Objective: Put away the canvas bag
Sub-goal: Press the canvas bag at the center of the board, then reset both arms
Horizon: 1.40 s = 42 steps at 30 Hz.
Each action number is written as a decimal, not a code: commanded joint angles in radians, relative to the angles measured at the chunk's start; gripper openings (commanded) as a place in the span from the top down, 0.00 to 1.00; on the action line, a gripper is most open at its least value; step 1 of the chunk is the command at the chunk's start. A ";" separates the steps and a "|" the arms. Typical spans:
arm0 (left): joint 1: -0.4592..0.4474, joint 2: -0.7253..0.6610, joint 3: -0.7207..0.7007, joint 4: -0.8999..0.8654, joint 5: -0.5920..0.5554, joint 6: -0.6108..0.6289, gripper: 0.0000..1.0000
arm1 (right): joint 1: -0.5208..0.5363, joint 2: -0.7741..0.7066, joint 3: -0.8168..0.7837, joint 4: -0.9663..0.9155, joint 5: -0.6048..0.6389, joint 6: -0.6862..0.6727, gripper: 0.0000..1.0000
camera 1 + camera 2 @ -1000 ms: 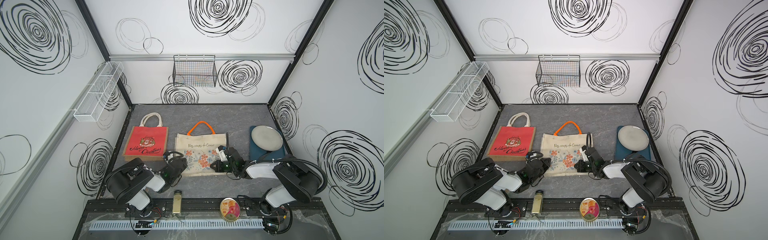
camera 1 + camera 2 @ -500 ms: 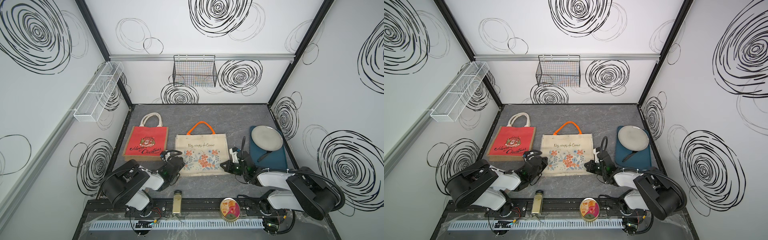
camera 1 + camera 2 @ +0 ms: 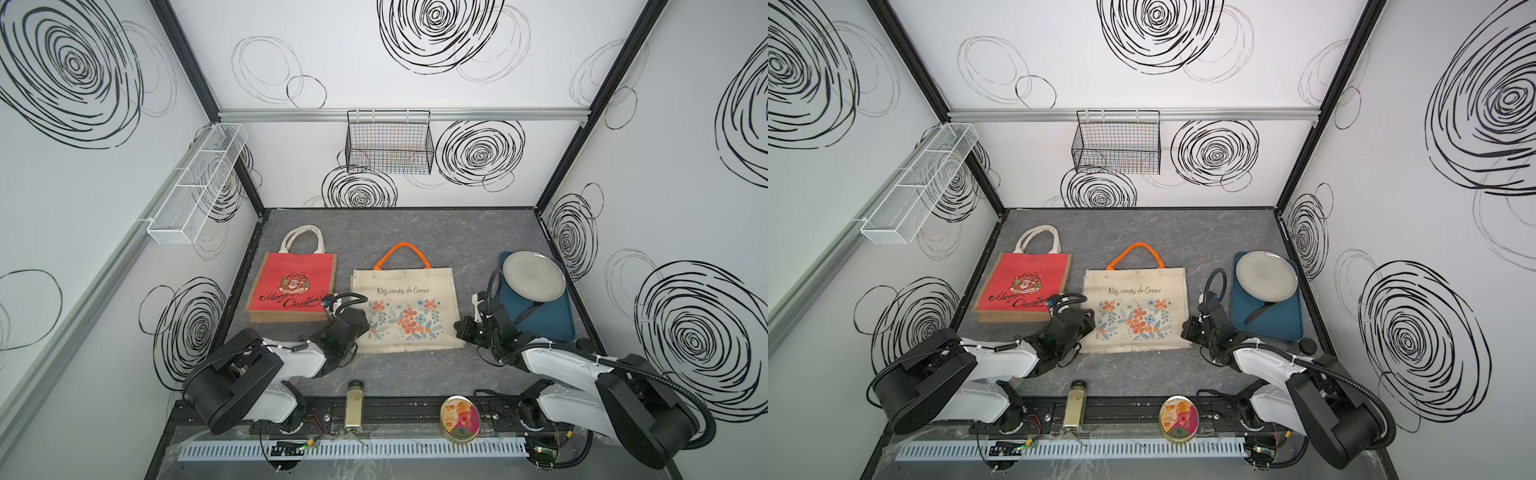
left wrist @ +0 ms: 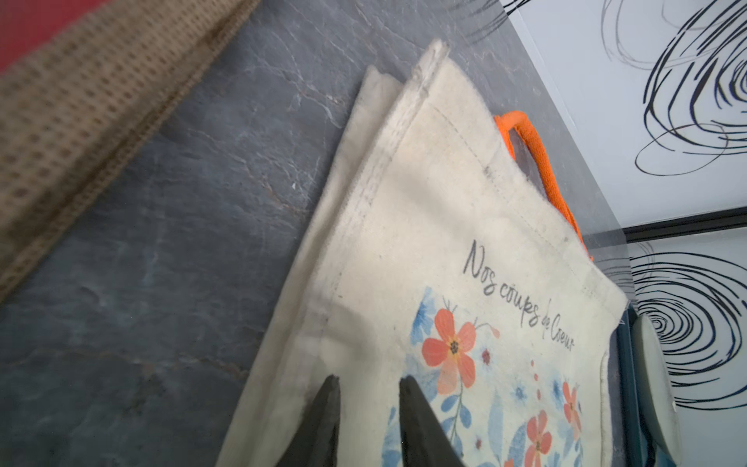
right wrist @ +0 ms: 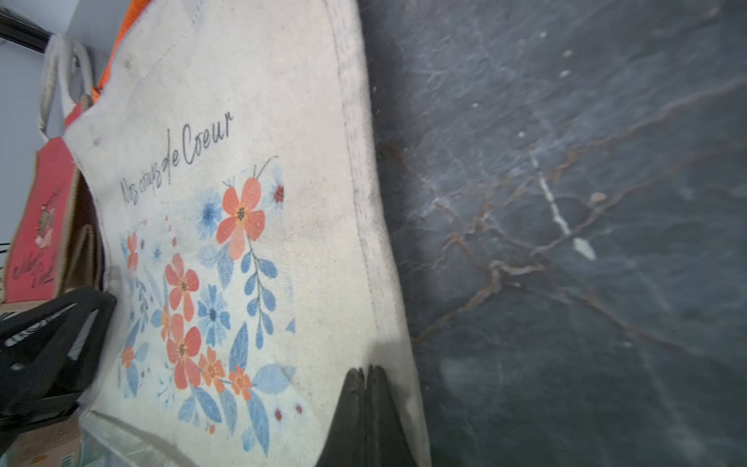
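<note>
Though top views hide jaws, wrist views: left gripper (image 4: 368, 382) parted, right gripper (image 5: 366, 374) clenched; one canvas bag (image 4: 465, 263) beneath, one red bag (image 3: 293, 286).

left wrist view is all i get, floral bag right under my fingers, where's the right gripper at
observer: The right gripper is shut, with its tips at the canvas bag's far side edge, near the bottom corner. I can't tell whether it pinches fabric.
operator: anything behind me i can't see
observer: A spice jar lies on the front rail toward your side, and a round tin toward the right arm's side.
operator: any spot to stow the bag
observer: A black wire basket hangs on the back wall; possibly there.
</note>
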 commanded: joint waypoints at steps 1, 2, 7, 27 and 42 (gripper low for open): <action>-0.004 -0.034 0.041 -0.089 -0.043 0.066 0.69 | -0.009 -0.019 0.053 -0.207 0.097 -0.066 1.00; -0.016 -0.062 0.067 -0.145 -0.085 0.098 0.67 | -0.010 -0.028 0.081 -0.228 0.109 -0.087 1.00; 0.002 -0.177 0.250 -0.412 -0.288 0.303 0.33 | -0.048 -0.054 0.232 -0.287 0.201 -0.226 0.57; 0.252 -0.022 0.053 0.599 -0.618 1.347 0.01 | -0.506 0.108 0.135 0.367 0.373 -0.699 0.00; 0.586 0.100 -0.087 0.823 -0.013 1.122 0.01 | -0.557 0.315 0.000 0.896 0.218 -0.691 0.00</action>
